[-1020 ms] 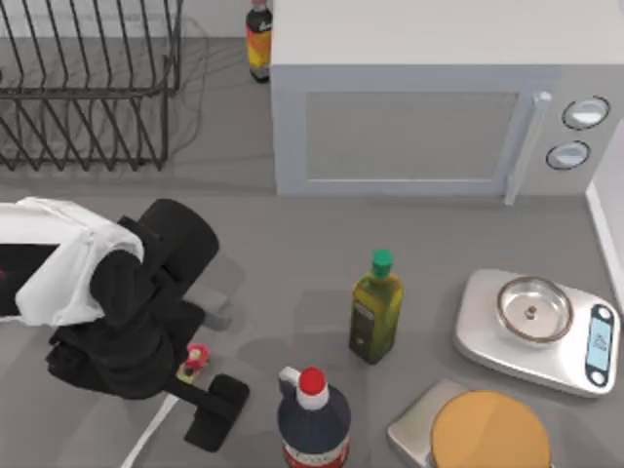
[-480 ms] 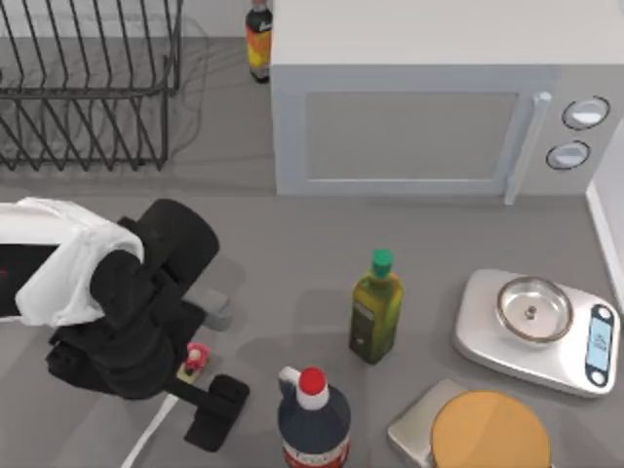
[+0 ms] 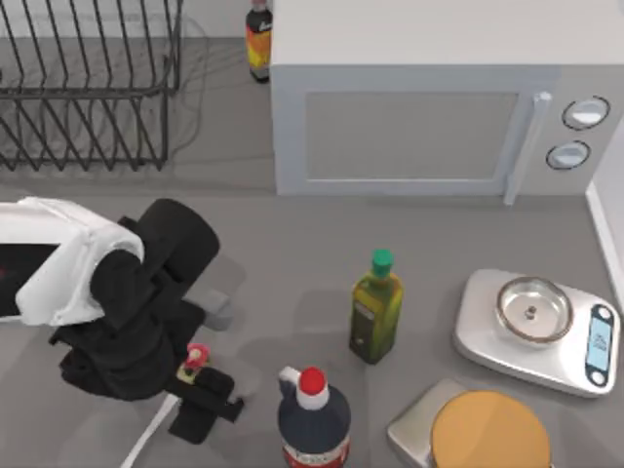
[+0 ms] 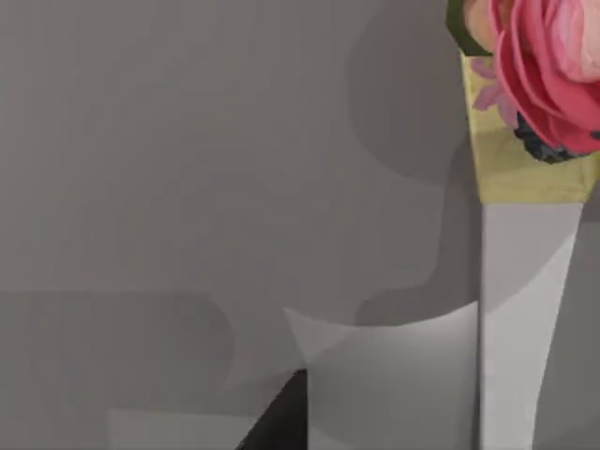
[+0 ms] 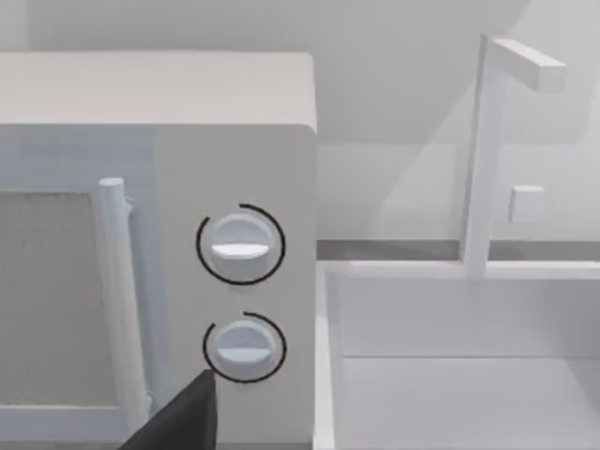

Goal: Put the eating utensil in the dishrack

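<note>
Left hand (image 3: 192, 388) sits low over the worktop (image 3: 292, 283), fingers closing on the utensil (image 3: 156, 427) just below its pink knob; dishrack (image 3: 88, 88) stands well beyond it.

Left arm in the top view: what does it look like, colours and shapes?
The left arm has a white, smooth, boxy link with a dark recess showing a bit of red. It runs into a bulky black wrist with a rounded cylindrical housing. The left gripper is matte black with blocky flat fingers. No cables or markings are visible.
</note>
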Tool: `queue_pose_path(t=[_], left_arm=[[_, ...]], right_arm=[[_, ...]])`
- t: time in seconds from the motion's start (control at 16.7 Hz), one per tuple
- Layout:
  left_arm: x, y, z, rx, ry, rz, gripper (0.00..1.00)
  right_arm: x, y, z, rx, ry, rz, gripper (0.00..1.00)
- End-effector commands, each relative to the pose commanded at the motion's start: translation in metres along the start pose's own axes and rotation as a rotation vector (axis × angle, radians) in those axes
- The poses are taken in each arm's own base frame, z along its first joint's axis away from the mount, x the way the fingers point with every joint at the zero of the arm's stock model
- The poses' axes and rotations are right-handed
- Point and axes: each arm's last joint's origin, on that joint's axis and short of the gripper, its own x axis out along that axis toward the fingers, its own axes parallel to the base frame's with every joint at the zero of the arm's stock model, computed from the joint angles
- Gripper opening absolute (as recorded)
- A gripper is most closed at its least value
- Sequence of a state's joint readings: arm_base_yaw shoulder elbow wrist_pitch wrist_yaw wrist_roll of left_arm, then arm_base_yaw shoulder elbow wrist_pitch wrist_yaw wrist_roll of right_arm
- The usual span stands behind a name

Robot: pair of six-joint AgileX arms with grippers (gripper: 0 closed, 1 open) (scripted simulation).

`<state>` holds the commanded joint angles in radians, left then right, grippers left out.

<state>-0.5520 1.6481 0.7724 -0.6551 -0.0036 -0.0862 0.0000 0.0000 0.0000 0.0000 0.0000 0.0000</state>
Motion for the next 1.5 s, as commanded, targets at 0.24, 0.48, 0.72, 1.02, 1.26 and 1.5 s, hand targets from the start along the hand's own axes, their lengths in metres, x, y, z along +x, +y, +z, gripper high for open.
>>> queue_pose_path(t=[0.24,0.48,0.72,1.02,1.26,1.5], left_arm=[[-0.023,0.001,0.014,-0.007,-0.001,0.007,0.00],[-0.080,0.000,0.026,-0.004,0.032,0.012,0.00],[-0.149,-0.003,0.021,0.006,0.050,0.006,0.00],[-0.199,0.000,0.008,0.000,0.000,0.000,0.00],[-0.198,0.000,0.008,0.001,0.003,0.001,0.00],[-0.204,0.011,0.007,-0.035,-0.082,-0.016,0.00]], right_arm=[[0.000,0.000,0.000,0.000,0.000,0.000,1.00],[0.000,0.000,0.000,0.000,0.000,0.000,1.00],[0.000,0.000,0.000,0.000,0.000,0.000,1.00],[0.000,0.000,0.000,0.000,0.000,0.000,1.00],[0.000,0.000,0.000,0.000,0.000,0.000,1.00],[0.000,0.000,0.000,0.000,0.000,0.000,1.00]])
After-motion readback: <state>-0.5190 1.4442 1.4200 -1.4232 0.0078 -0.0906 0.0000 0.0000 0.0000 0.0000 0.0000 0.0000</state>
